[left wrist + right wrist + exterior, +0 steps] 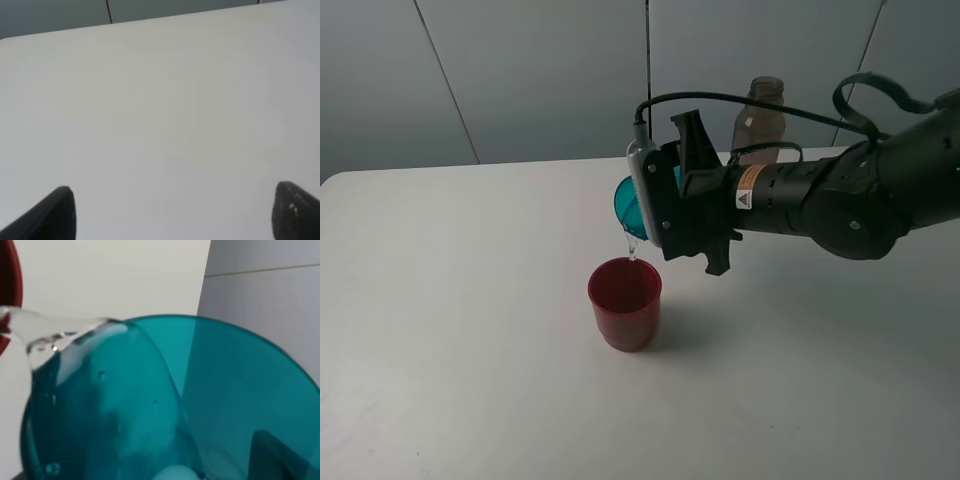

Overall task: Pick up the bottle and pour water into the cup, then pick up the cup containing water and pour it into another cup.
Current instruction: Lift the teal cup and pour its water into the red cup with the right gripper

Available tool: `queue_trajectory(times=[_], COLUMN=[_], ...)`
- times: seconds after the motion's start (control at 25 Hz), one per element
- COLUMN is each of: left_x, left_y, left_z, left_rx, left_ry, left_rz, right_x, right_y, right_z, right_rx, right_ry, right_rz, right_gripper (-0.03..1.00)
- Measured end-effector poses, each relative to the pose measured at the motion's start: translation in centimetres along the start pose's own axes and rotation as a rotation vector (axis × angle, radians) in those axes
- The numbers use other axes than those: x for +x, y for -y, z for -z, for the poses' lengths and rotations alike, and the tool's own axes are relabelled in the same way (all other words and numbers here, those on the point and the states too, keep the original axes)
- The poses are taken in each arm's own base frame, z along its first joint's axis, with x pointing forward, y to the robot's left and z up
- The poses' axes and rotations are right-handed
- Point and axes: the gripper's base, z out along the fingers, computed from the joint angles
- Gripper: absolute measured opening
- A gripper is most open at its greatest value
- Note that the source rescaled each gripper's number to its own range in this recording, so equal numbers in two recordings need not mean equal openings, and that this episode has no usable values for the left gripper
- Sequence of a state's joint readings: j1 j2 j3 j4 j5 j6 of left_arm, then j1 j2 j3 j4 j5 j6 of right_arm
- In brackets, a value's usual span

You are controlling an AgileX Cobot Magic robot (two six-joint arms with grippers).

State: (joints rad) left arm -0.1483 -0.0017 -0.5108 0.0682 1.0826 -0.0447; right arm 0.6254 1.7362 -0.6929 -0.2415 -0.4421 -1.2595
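Note:
My right gripper [660,195] is shut on the translucent teal cup [628,205] and holds it tipped on its side above the red cup [625,302]. A thin stream of water runs from the teal cup's rim into the red cup. In the right wrist view the teal cup [165,405] fills the frame, with water spilling over its lip toward the red cup's rim [12,285]. The smoky bottle [760,120] stands upright at the back of the table, behind my right arm. My left gripper [172,212] is open over bare table and holds nothing.
The white table [450,300] ends at a grey panelled wall [540,70] behind. My right arm [840,195] and its cable reach in from the right edge, in front of the bottle.

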Motion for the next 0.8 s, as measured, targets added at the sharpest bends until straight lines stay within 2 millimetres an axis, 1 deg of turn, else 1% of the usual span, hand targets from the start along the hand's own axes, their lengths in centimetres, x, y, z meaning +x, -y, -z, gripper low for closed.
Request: queue_trajectory(times=[0.52,0.8], left_x=[0.00,0.00], left_y=[-0.01,-0.01], left_z=[0.00,0.00], left_rx=[-0.002,-0.002], left_ry=[0.000,0.000], left_rz=[-0.001,-0.001], right_x=[0.12,-0.65], right_y=[0.08,-0.05], right_z=[-0.01,-0.10], right_rx=[0.009,-0.003], right_ry=[-0.026,-0.032], right_rz=[0.060,0.107], right_gripper=[0.10,0.10])
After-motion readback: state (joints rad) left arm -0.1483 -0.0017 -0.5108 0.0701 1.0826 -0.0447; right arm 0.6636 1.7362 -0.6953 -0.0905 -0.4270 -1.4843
